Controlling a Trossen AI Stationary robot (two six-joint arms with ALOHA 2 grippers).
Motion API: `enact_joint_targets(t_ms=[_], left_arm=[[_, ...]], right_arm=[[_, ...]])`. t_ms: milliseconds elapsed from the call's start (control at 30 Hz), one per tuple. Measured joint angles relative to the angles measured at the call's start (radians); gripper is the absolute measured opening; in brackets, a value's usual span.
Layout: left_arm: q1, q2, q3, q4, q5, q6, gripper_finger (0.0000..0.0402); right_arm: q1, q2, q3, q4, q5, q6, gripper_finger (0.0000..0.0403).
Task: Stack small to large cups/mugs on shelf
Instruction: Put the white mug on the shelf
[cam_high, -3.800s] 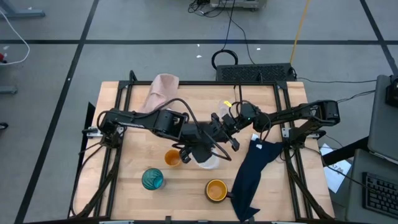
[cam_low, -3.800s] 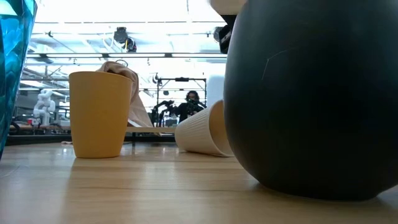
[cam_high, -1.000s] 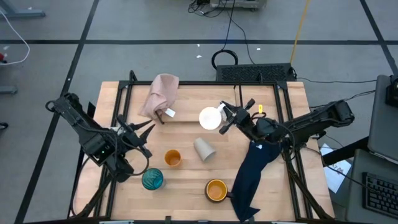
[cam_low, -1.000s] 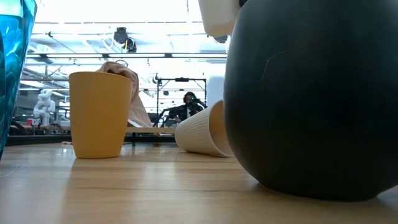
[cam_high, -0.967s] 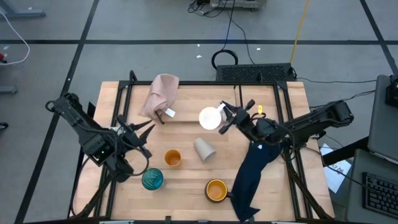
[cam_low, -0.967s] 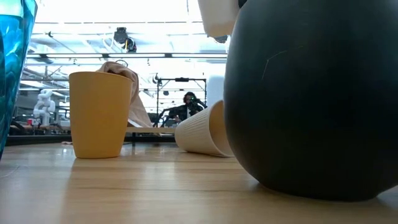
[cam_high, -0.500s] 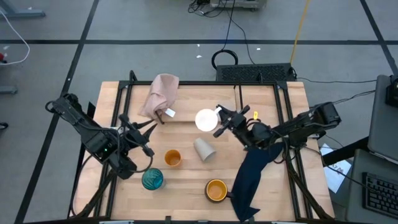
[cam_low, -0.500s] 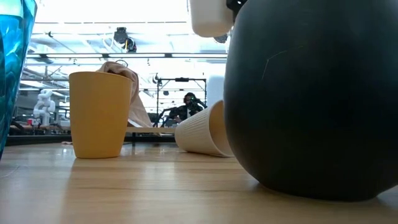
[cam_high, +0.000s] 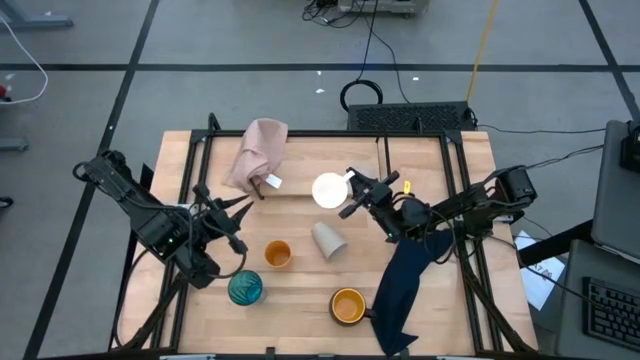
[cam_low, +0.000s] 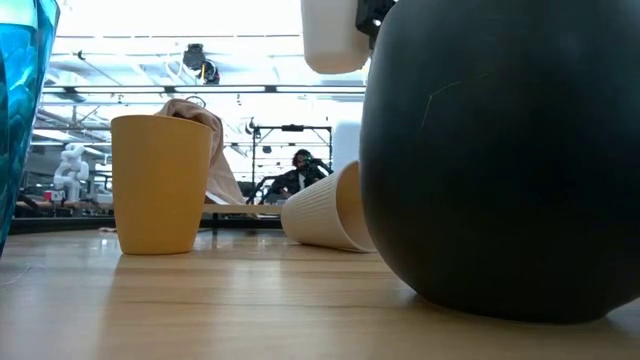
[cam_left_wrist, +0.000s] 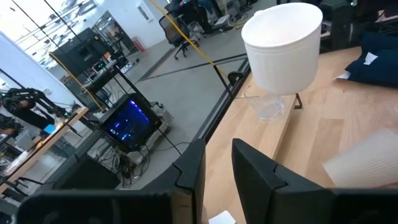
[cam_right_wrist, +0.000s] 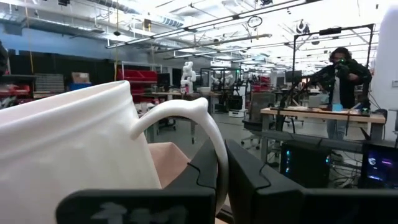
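white mug (cam_high: 329, 190) held aloft by its handle; beige cup (cam_high: 329, 240) lies tipped.

Even, bright overhead light falls on the pale wooden table (cam_high: 300, 290), with soft shadows. Ceiling windows glare white in the low view, where a looming round dark object (cam_low: 500, 160) sits blurred.

White mug (cam_high: 329, 190), teal glass (cam_high: 245, 288)

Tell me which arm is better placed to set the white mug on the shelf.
Right: its gripper is shut on the white mug, held over the shelf. The left gripper is empty by the table's left side.
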Motion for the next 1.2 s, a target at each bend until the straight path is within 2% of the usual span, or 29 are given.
enact_joint_targets(t_ms=[300,467,733,900,1200], left_arm=[[0.000,0.000,0.000,0.000,0.036,-0.019,0.0081],[0.000,0.000,0.000,-0.001,0.043,-0.021,0.0081],[0.000,0.000,0.000,-0.001,0.045,-0.028,0.0081],[0.000,0.000,0.000,-0.001,0.044,-0.028,0.0081],[0.000,0.000,0.000,-0.002,0.044,-0.043,0.0081]], right_arm=[[-0.038,0.000,0.000,-0.001,-0.009,0.006,0.0003],[-0.038,-0.008,0.000,-0.020,-0.075,-0.010,0.0003],[-0.040,-0.153,0.000,-0.169,-0.084,-0.090,0.0003],[-0.042,-0.212,0.000,-0.312,-0.136,-0.010,0.0003],[-0.085,-0.163,-0.004,-0.361,-0.137,0.116,0.0003]])
